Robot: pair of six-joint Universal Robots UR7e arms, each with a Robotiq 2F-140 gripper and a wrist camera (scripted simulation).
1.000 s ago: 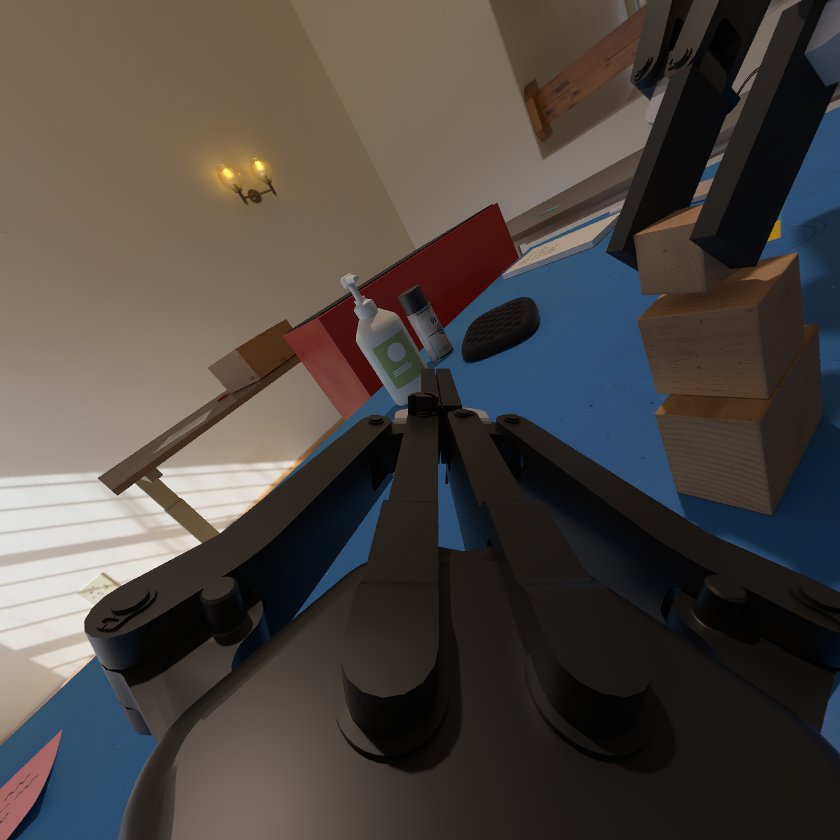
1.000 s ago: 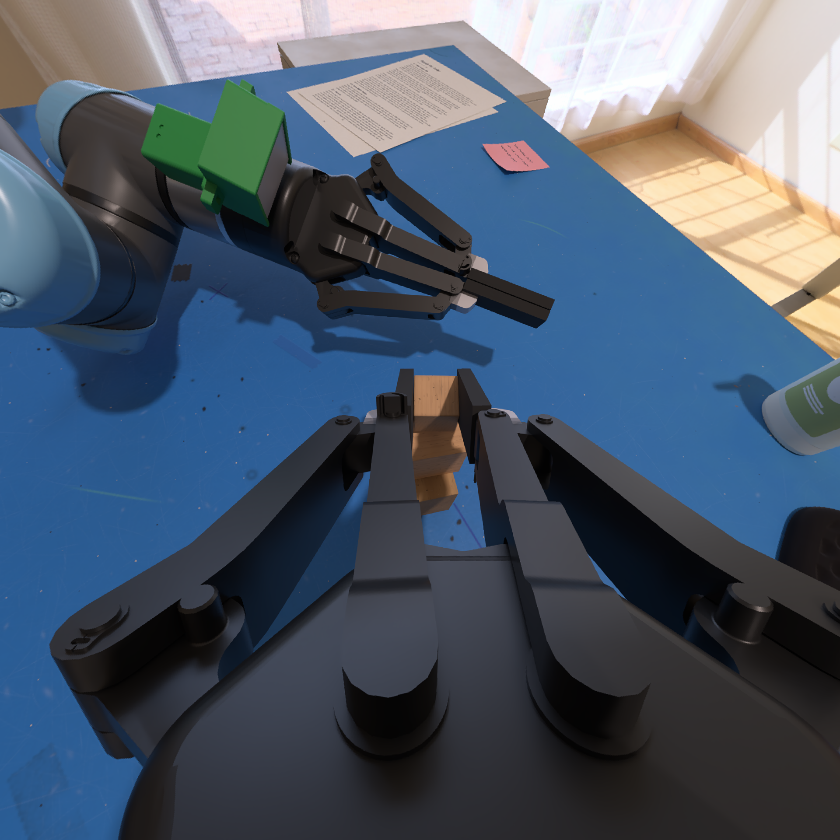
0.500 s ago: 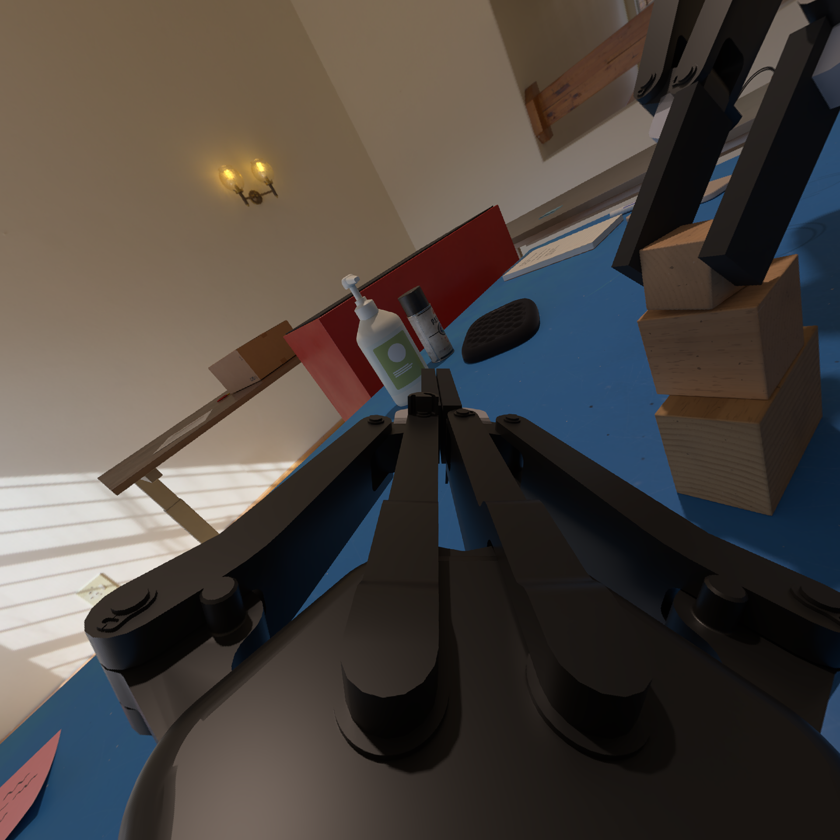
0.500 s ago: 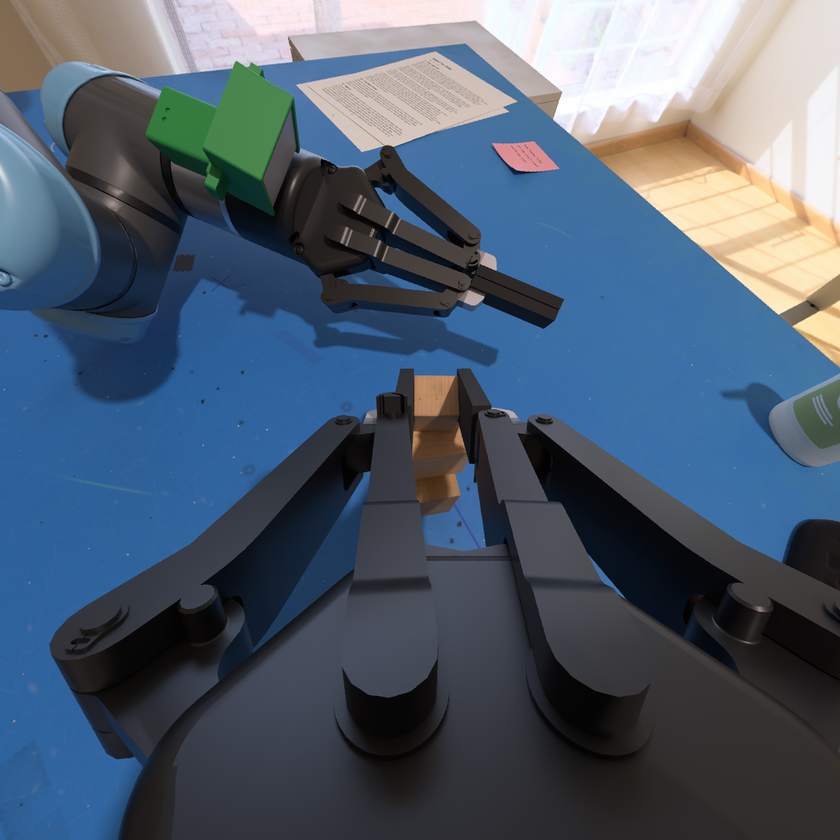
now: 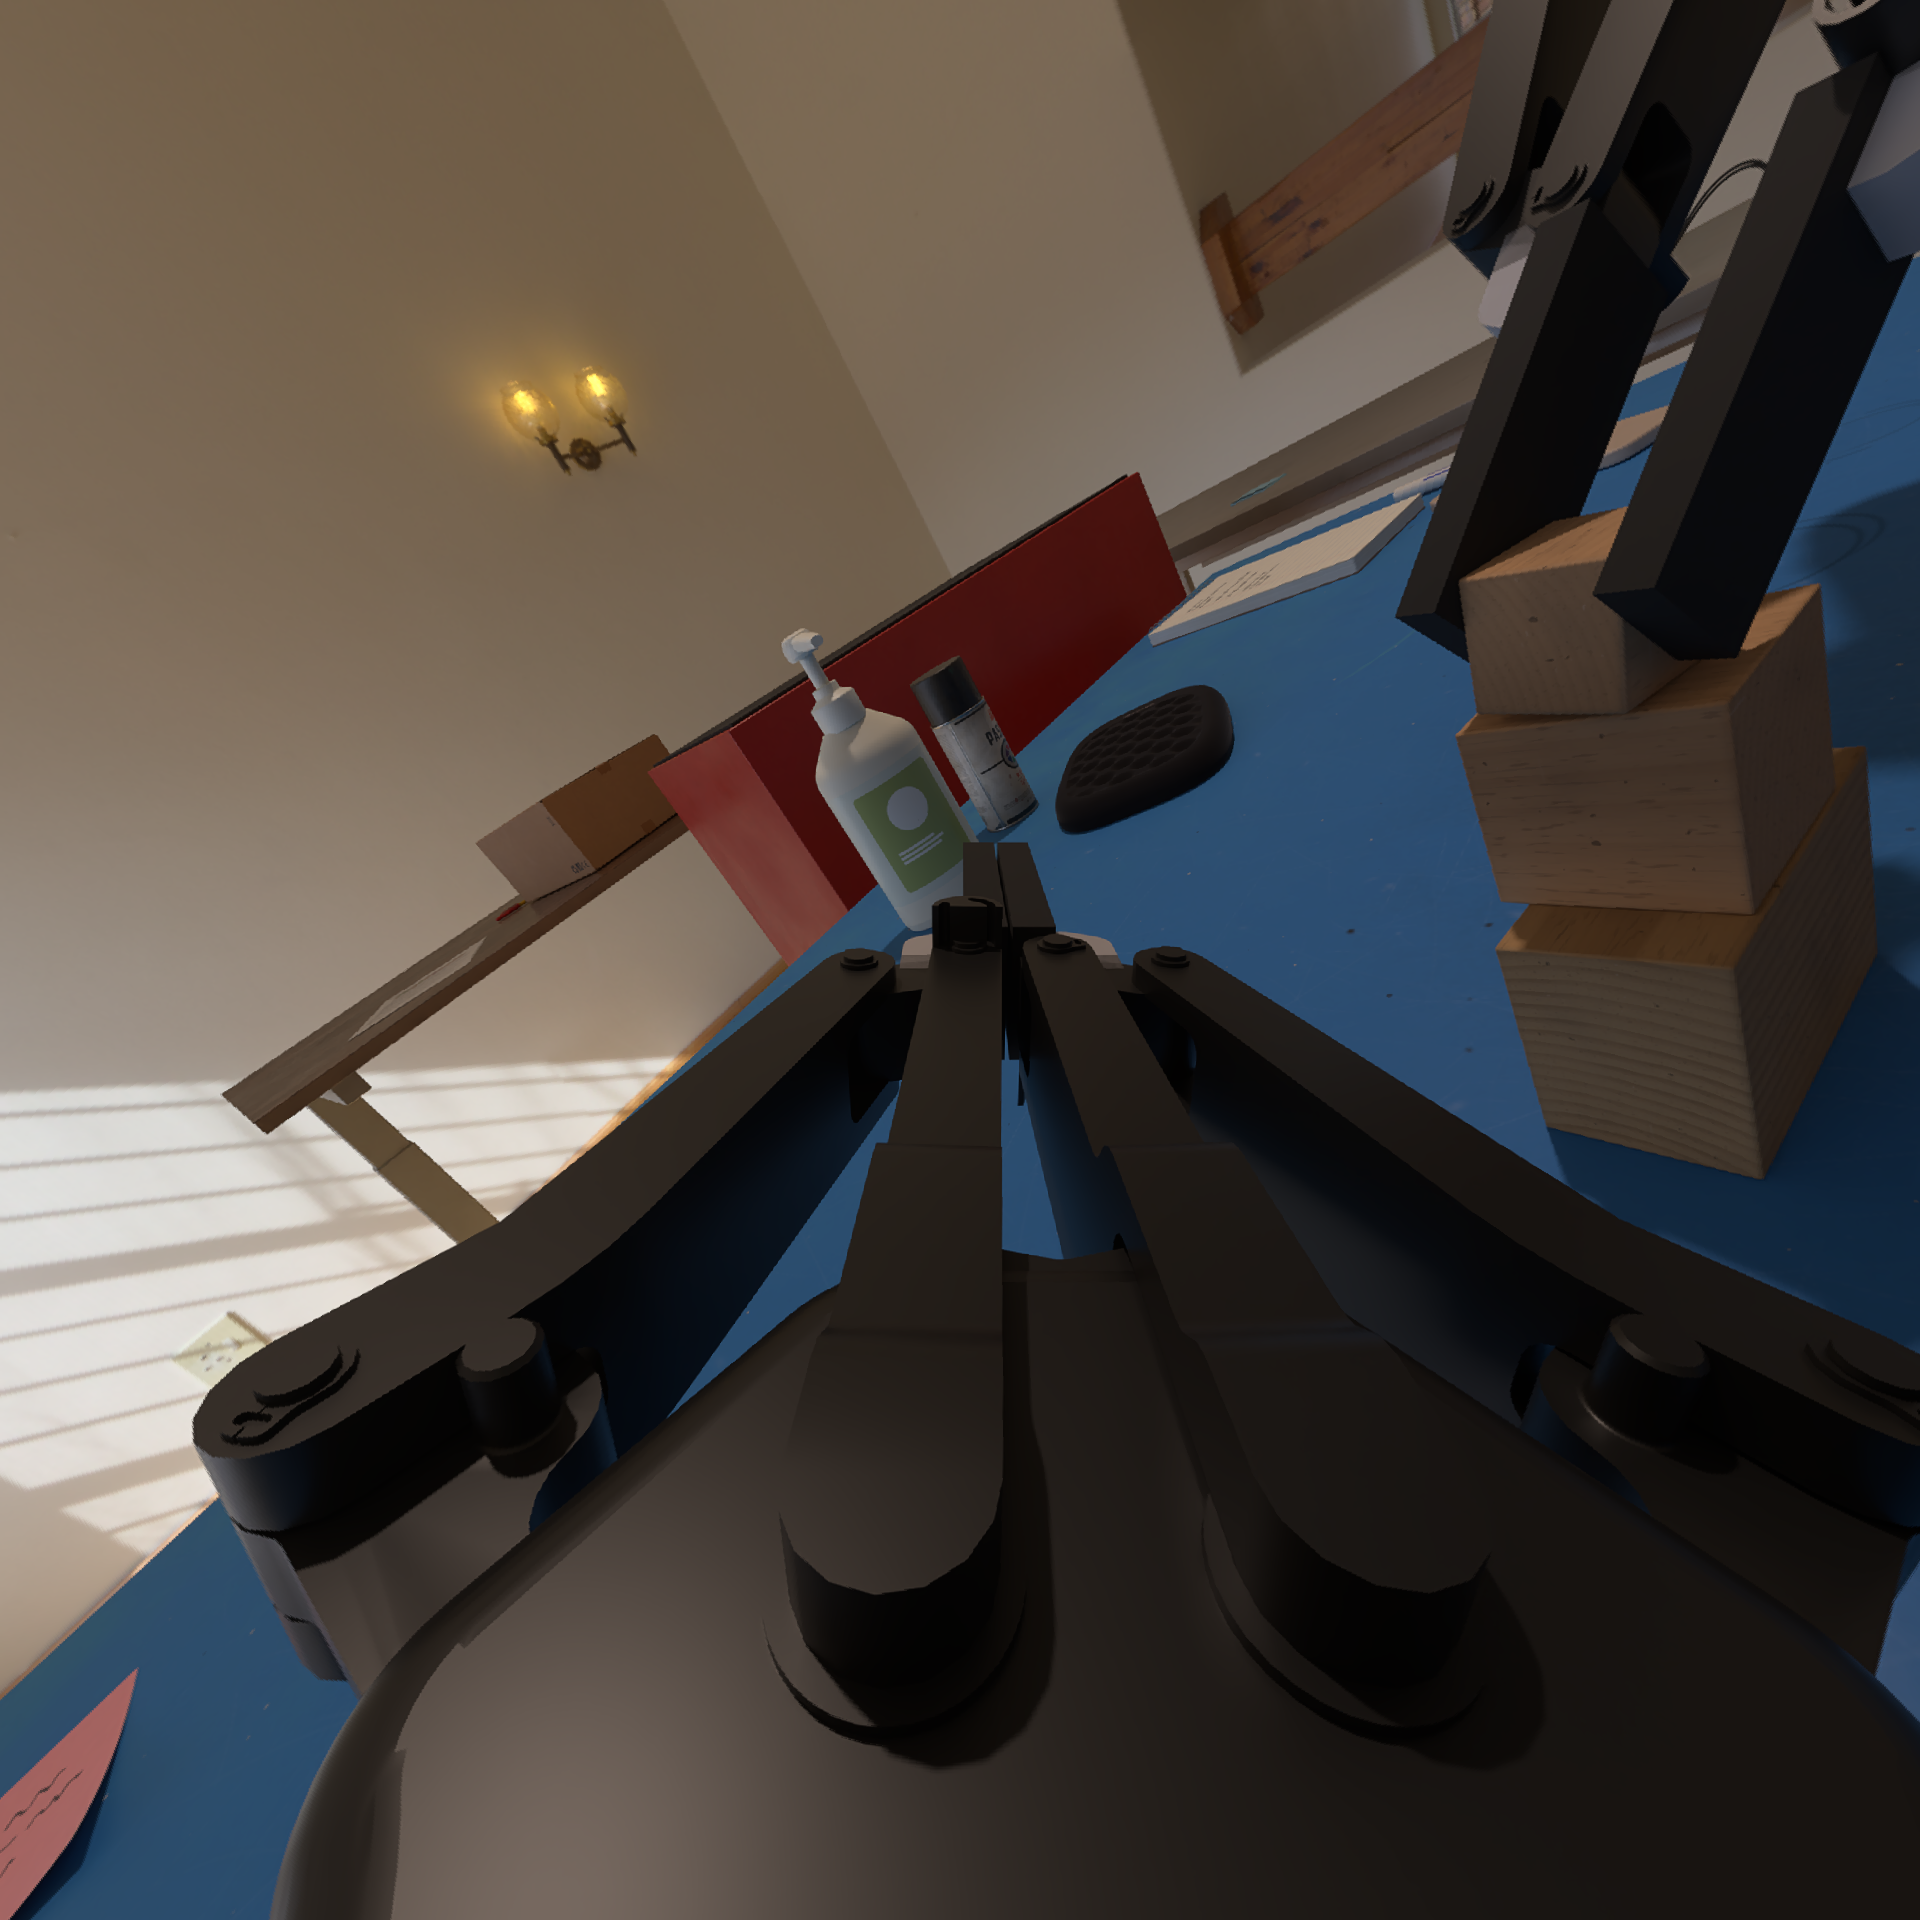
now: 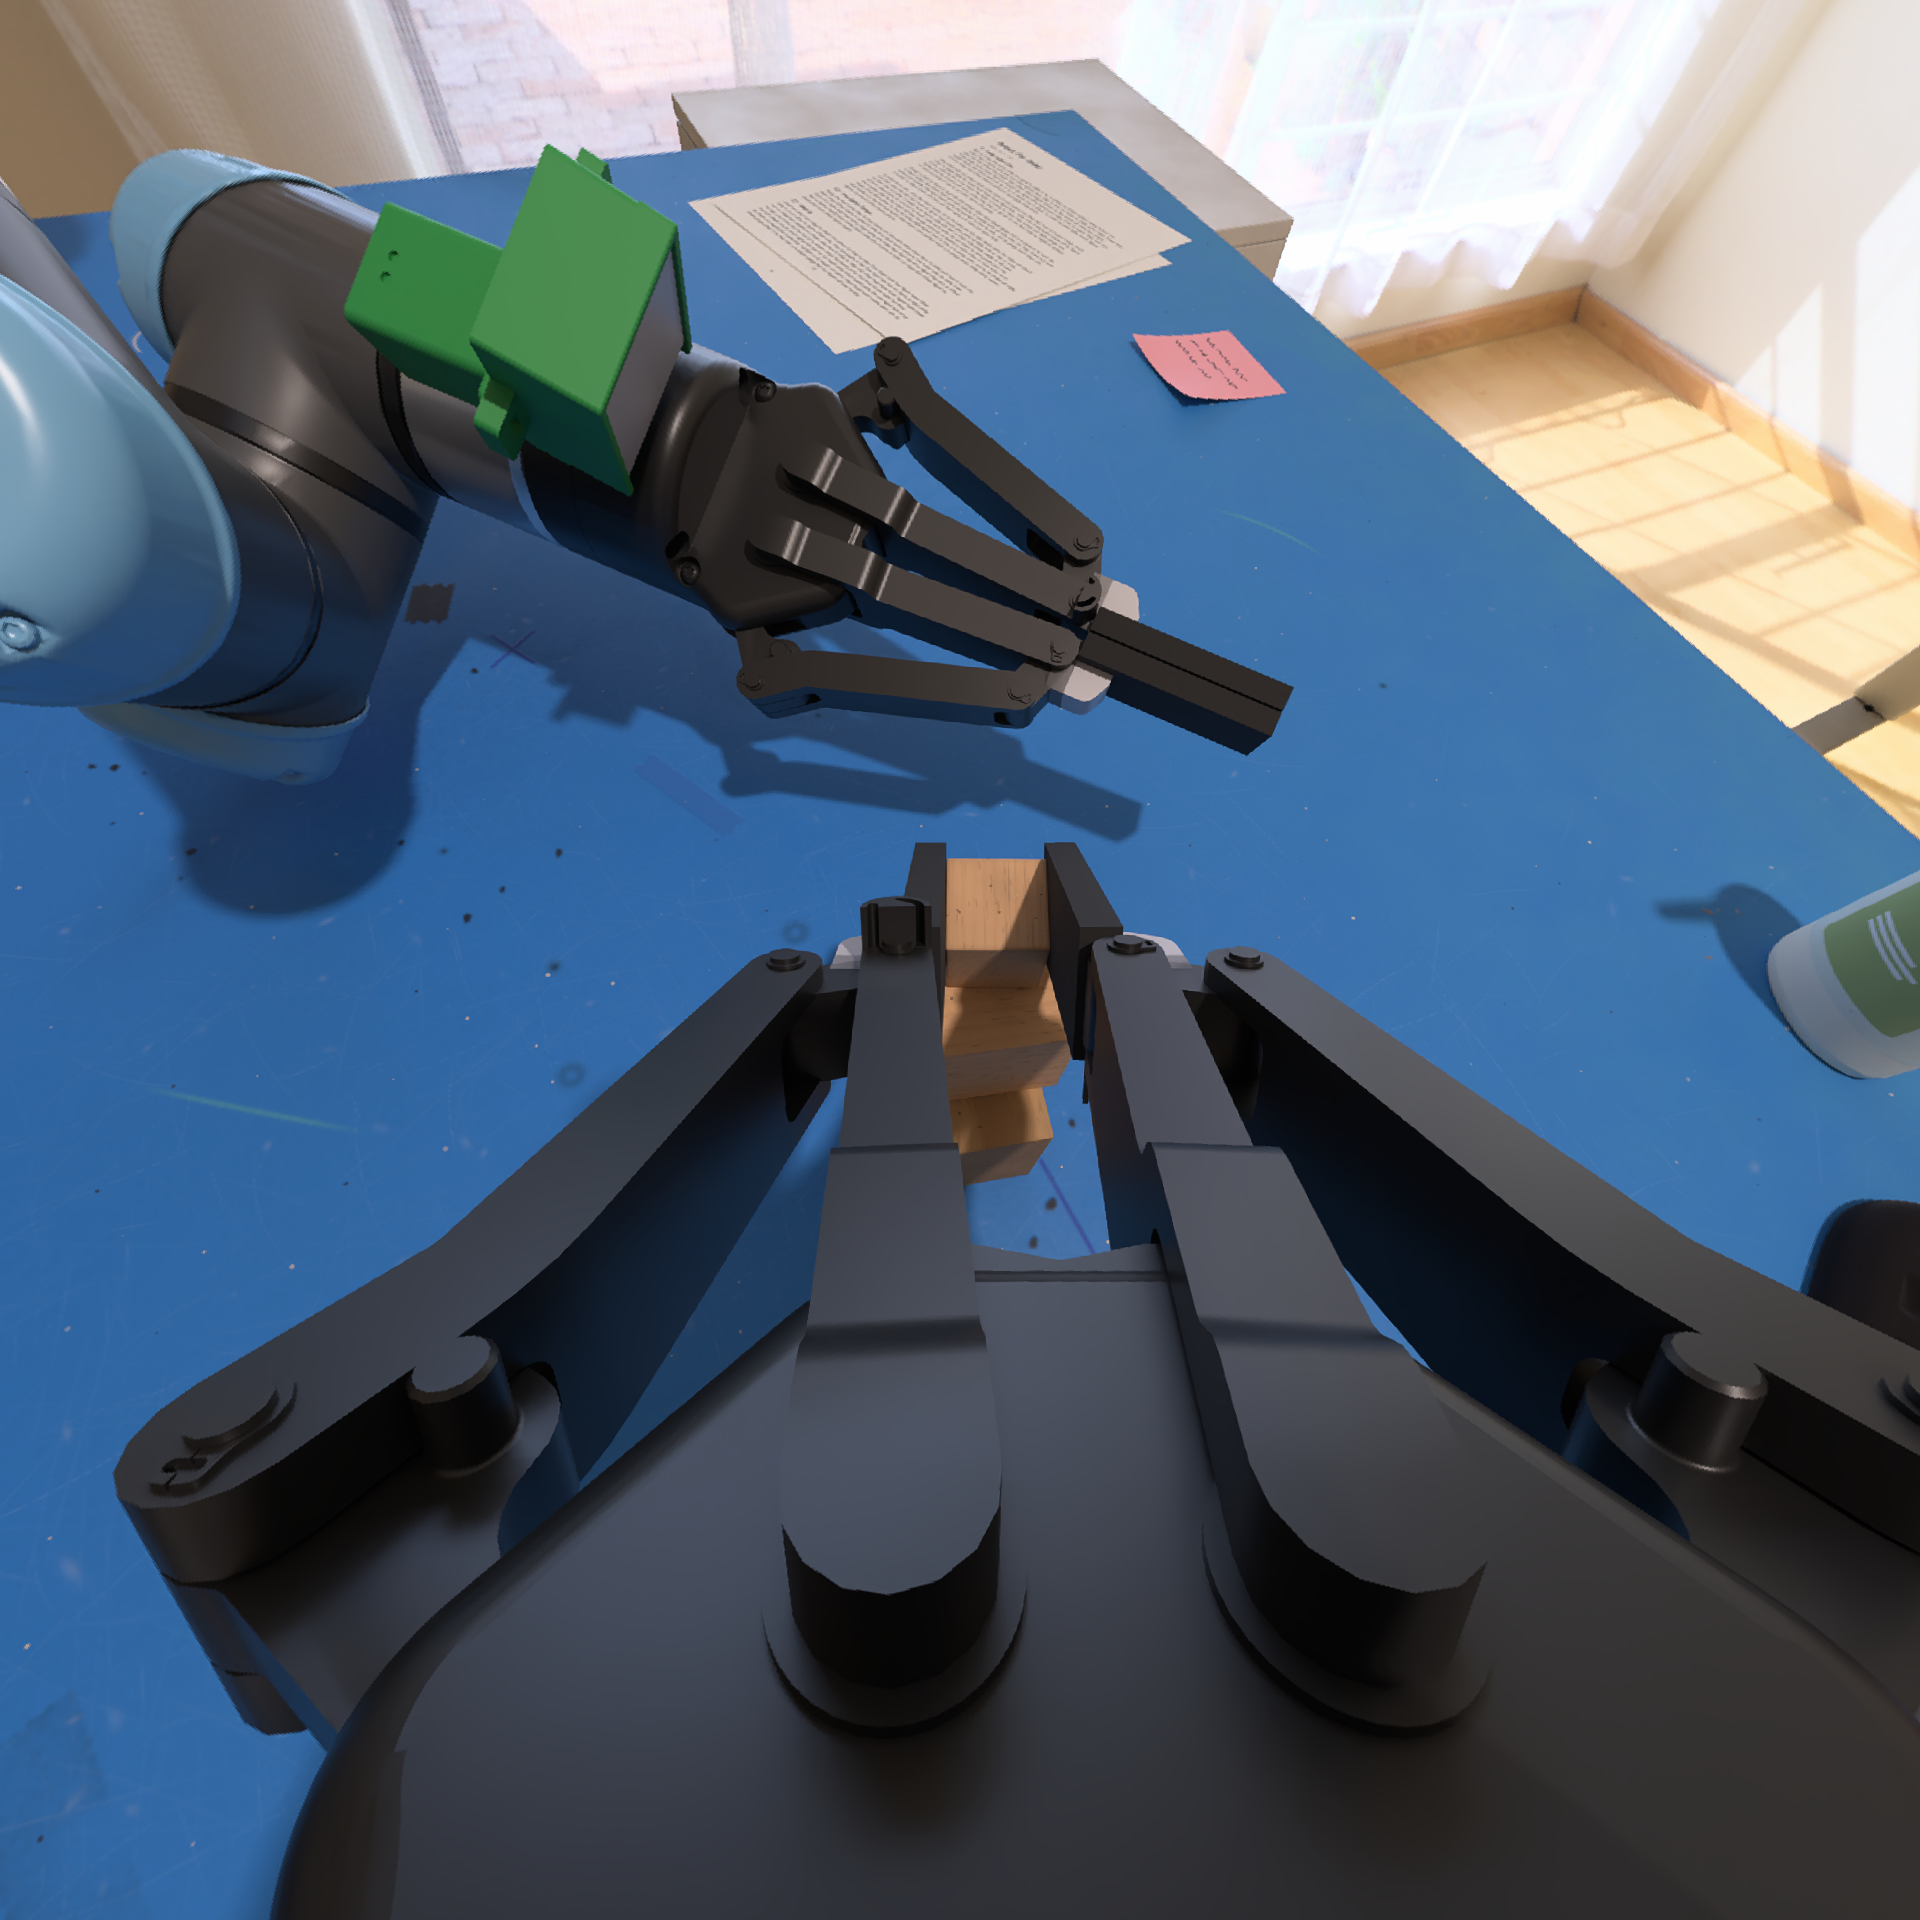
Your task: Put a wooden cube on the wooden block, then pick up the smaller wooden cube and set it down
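Observation:
Three wooden pieces are stacked on the blue table (image 5: 1299, 935). The wooden block (image 5: 1662, 1039) is at the bottom, a larger cube (image 5: 1621, 800) is on it, and the smaller cube (image 5: 1538, 623) is on top. My right gripper (image 5: 1553, 629) comes down from above. It is shut on the smaller cube (image 6: 994, 904), whose underside meets the larger cube (image 6: 1003, 1029), above the block (image 6: 1003, 1138). My left gripper (image 5: 997, 883) is shut and empty, low over the table to the left of the stack. It also shows in the right wrist view (image 6: 1247, 707).
A white pump bottle (image 5: 883, 800), a spray can (image 5: 977, 748) and a black pad (image 5: 1143, 753) stand before a red panel (image 5: 935, 675). A notepad (image 5: 1288, 571) lies farther back. Printed sheets (image 6: 935, 229) and a pink note (image 6: 1205, 364) lie beyond the left arm.
My right gripper has come down a little with the smaller cube, which now touches the larger cube's top. The left gripper has stayed put and shut.

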